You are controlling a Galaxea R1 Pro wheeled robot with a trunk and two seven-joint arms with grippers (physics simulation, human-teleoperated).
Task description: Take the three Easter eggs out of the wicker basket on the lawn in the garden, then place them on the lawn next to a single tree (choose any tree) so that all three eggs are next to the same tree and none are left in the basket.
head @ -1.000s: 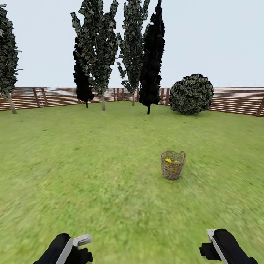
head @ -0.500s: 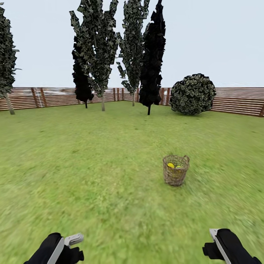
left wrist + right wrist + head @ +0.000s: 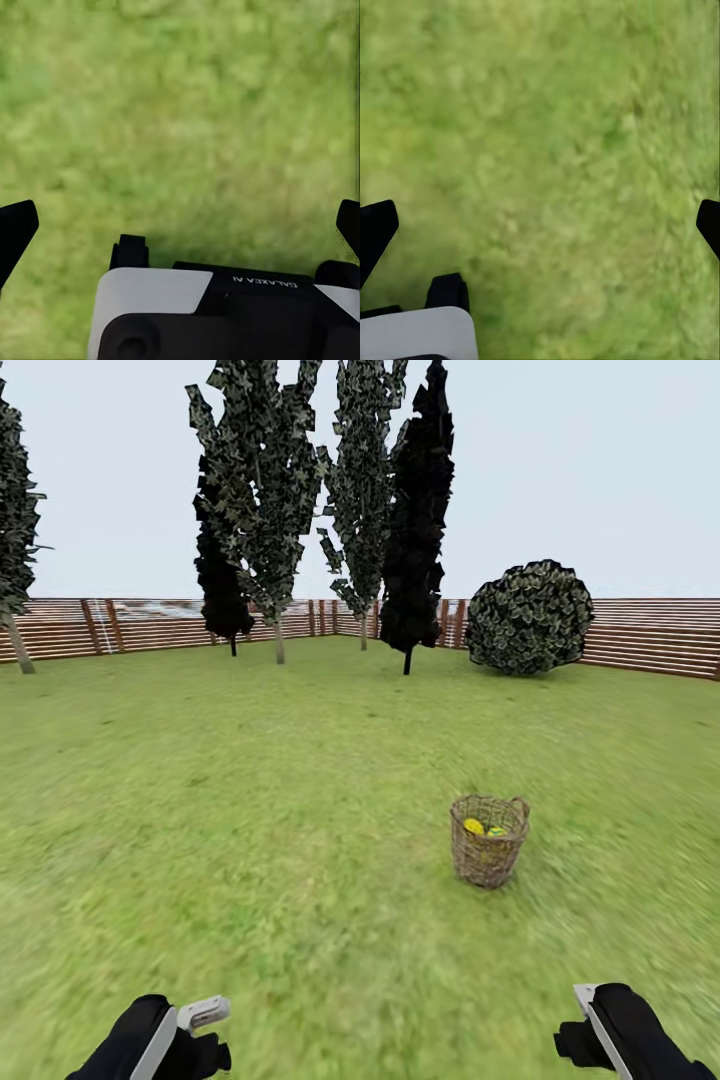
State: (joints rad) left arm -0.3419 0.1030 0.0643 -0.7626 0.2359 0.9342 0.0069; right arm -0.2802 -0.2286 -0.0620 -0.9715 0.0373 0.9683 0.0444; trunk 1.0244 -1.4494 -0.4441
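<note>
The brown wicker basket (image 3: pixel 489 852) stands upright on the lawn (image 3: pixel 250 810), ahead of me and a little to the right. Two yellow Easter eggs (image 3: pixel 474 826) show through its open top; I cannot make out a third. Both arms hang low at the near edge of the head view, well short of the basket. My left gripper (image 3: pixel 182 229) is open over bare grass, its fingertips (image 3: pixel 15 234) far apart with nothing between them. My right gripper (image 3: pixel 542 229) is open in the same way, fingertips (image 3: pixel 375 234) spread above grass. The trees are in view.
Several tall, narrow, dark cypresses (image 3: pixel 415 510) line the far end of the garden. A round leafy bush (image 3: pixel 528 617) stands to their right. A brown slatted fence (image 3: pixel 650 635) closes the yard behind them. Wide grass lies around the basket.
The whole view has shifted: the camera has come closer, so the basket looks larger, lower and further right. The left arm sits about as high in the picture as a second ago.
</note>
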